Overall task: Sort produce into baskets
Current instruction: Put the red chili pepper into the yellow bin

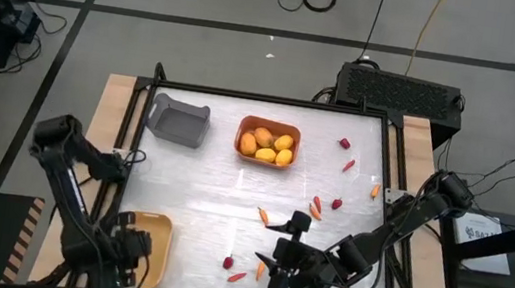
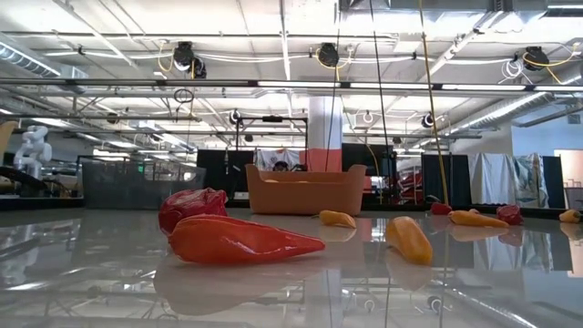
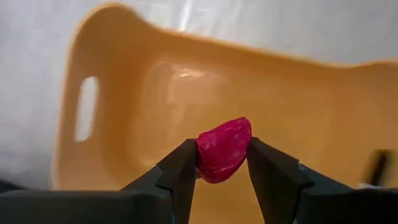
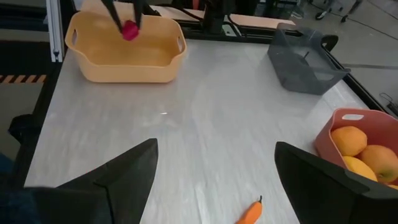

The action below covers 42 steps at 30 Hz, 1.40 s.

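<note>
Red and small, the berry point(image 3: 224, 149) looks light and slick, pinched at its sides by the left gripper point(image 3: 222, 163) over the yellow basket point(image 3: 124, 112), while the right gripper point(image 4: 214, 177) gapes empty.

Glossy white tabletop point(image 1: 200, 197) mirrors smooth plastic toy produce.
A waxy red berry point(image 3: 222, 149) sits between matt dark fingers point(image 3: 180, 171) over a smooth, pale yellow plastic basket point(image 3: 124, 93); bare wood edging point(image 1: 113, 109) at nine o'clock.
</note>
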{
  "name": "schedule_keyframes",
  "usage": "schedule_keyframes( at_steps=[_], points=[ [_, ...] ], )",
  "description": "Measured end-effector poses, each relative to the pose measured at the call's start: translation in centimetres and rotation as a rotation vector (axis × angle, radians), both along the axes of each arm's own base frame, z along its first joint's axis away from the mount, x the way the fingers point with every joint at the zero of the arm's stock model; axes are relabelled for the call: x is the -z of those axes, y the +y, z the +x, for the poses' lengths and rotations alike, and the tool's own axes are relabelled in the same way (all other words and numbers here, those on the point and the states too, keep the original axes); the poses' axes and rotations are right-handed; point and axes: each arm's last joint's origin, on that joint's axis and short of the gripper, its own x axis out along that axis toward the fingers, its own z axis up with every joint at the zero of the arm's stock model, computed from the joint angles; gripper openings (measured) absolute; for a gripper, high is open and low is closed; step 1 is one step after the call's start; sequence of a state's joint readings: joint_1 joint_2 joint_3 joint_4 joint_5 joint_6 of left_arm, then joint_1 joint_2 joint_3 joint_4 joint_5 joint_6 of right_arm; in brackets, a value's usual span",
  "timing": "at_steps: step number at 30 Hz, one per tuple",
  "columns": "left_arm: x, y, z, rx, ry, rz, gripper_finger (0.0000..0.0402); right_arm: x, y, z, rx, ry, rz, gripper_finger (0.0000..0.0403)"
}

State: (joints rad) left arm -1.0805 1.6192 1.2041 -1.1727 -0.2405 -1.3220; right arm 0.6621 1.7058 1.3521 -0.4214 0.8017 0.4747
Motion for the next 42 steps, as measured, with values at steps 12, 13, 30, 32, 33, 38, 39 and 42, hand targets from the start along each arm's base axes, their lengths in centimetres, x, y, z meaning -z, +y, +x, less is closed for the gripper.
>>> schedule_keyframes(
  at_steps=[12, 13, 30, 32, 33, 38, 39, 42],
  points=[
    [0.7, 0.0, 0.3, -0.010, 0.062, 0.015, 0.0226, 0.1, 0.0, -0.1, 0.001, 0.008, -0.004, 0.0313],
    [0.7, 0.1, 0.5, 0.000, 0.067, 0.014, 0.0231, 0.1, 0.0, -0.1, 0.001, 0.010, -0.006, 0.0313],
    [-0.4, 1.2, 8.5, 0.267, -0.365, 0.016, 0.0240, 0.0, 1.6, -5.2, -0.021, 0.259, 0.298, 0.0313],
    [-0.9, 1.3, 10.0, 0.284, -0.468, 0.038, 0.0240, 0.1, 1.6, -5.8, 0.014, 0.275, 0.301, 0.0313],
    [-1.2, 1.5, 10.7, 0.287, -0.525, 0.048, 0.0240, 0.2, 1.6, -6.0, 0.033, 0.280, 0.298, 0.0313],
    [-1.7, 2.2, 15.4, 0.346, -0.754, 0.090, 0.0240, 0.3, 1.0, -7.0, 0.130, 0.296, 0.289, 0.0313],
    [-1.5, 2.3, 16.5, 0.367, -0.794, 0.084, 0.0240, 0.3, 0.9, -7.1, 0.149, 0.299, 0.292, 0.0313],
    [-0.4, 3.0, 19.9, 0.413, -0.911, 0.060, 0.0240, 0.5, 0.8, -7.8, 0.195, 0.324, 0.297, 0.0313]
  ],
)
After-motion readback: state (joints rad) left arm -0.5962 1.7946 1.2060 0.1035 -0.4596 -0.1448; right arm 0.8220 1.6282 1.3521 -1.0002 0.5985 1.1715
